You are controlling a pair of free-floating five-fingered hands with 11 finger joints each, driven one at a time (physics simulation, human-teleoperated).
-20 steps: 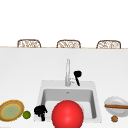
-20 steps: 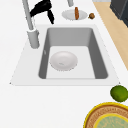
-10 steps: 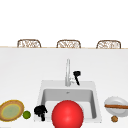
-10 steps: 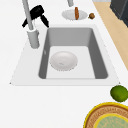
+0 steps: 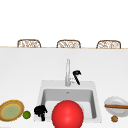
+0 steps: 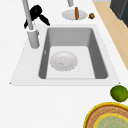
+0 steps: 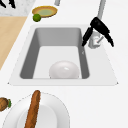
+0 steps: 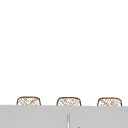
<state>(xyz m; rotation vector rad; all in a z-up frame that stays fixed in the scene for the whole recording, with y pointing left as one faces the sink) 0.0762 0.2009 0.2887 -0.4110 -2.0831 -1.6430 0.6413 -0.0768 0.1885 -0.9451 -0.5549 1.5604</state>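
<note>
My right hand (image 5: 76, 75) hovers just right of the faucet (image 5: 67, 72), behind the sink (image 5: 93, 88). Seen from the right side, the right hand (image 7: 99, 28) is open, its fingers and thumb spread over the faucet's small side lever (image 7: 99, 40) without closing on it. From the left side it (image 6: 36, 14) shows behind the faucet's spout (image 6: 28, 15). My left hand (image 5: 40, 111) hangs at the sink's front left corner. A white bowl (image 6: 63, 60) lies in the basin. A red round thing (image 5: 67, 115) shows at the sink's front.
A yellow-rimmed plate (image 5: 11, 111) and a lime (image 5: 26, 115) lie left of the sink. A white plate (image 5: 110, 102) bearing a brown stick-shaped food (image 7: 33, 107) lies to the right, a brown nut (image 5: 114, 118) beside it. Three wicker chair backs (image 5: 68, 43) line the counter's far edge.
My right hand has shifted slightly beside the faucet and drawn its fingers in toward the lever. The left hand has stayed where it was.
</note>
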